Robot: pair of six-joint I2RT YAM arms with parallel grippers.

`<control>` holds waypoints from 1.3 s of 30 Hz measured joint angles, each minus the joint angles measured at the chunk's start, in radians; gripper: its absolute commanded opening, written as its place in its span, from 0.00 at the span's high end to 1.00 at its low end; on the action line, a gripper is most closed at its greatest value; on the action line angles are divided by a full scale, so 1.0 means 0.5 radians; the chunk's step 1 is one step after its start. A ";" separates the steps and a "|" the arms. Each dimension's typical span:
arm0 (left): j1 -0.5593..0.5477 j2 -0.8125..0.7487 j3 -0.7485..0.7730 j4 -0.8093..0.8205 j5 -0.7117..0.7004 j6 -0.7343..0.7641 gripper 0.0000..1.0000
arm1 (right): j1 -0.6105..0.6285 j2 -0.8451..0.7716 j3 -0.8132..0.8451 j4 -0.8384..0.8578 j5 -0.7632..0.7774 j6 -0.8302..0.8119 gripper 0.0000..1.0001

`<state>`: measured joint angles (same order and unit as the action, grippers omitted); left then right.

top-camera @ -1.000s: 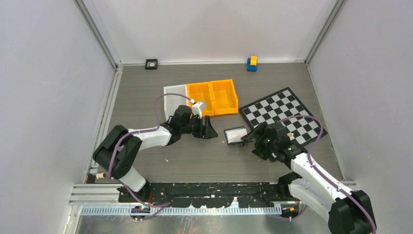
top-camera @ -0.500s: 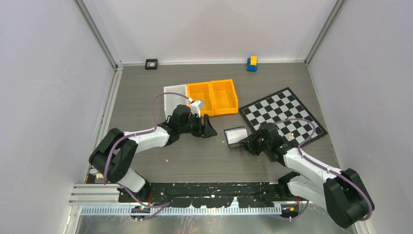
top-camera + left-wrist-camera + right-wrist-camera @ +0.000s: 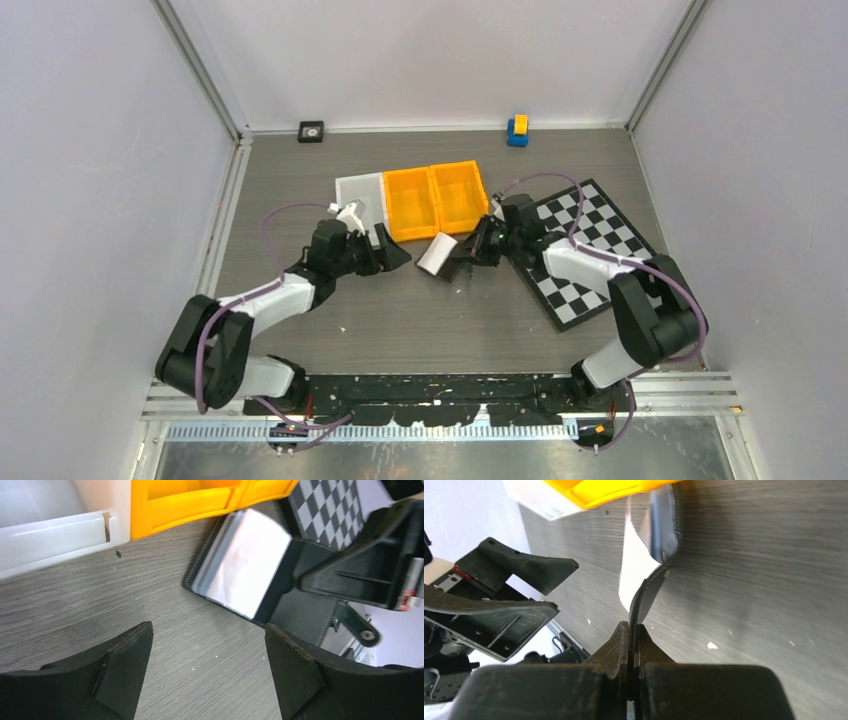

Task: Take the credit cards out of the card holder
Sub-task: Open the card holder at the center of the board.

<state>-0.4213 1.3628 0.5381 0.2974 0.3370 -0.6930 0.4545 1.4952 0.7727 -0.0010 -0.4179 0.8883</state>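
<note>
The grey wood-grain bench [image 3: 400,320] carries everything. A black-and-white checkerboard mat [image 3: 590,250] lies at its 3 o'clock side. A pair of joined orange bins [image 3: 437,198] sits near the middle, with a white tray [image 3: 358,190] touching them at their 9 o'clock. The left tool [image 3: 385,255] rests low over the bench at 9 o'clock of the card holder, its fingers spread wide and holding nothing; its wrist view looks between them at the holder. The right tool [image 3: 478,245] reaches in from the mat at 3 o'clock of the holder, its fingers pressed together on a black flap of the holder, which curves upward out of the pinch. The card holder [image 3: 437,253] lies open just beside the orange bins at their 6 o'clock, its pale panel facing up. A blue and yellow toy block [image 3: 517,129] stands at the far edge at 1 o'clock. A small black square block [image 3: 311,131] sits at the far edge at 11 o'clock.
</note>
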 measured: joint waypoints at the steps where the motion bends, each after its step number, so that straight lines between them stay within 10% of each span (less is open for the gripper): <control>1: 0.011 -0.050 -0.022 -0.002 -0.011 -0.012 0.11 | 0.000 0.058 0.019 0.065 -0.066 -0.030 1.00; 10: 0.095 -0.304 -0.064 0.009 -0.022 -0.066 0.10 | 0.006 0.179 0.010 0.267 -0.375 -0.153 0.97; 22: 0.109 -0.091 -0.035 -0.040 0.032 -0.125 0.18 | 0.008 0.401 0.262 -0.256 -0.079 -0.408 0.14; 32: 0.043 -0.255 0.064 -0.058 -0.216 -0.111 0.15 | 0.079 0.382 0.164 -0.087 0.021 -0.296 0.10; 39: 0.043 -0.151 0.037 -0.080 -0.170 -0.089 0.17 | 0.160 0.488 0.246 -0.056 0.088 -0.265 0.44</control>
<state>-0.3996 1.2873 0.5568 0.2573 0.2520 -0.7376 0.5346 1.7393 0.8955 -0.0288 -0.3740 0.7559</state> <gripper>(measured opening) 0.845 0.697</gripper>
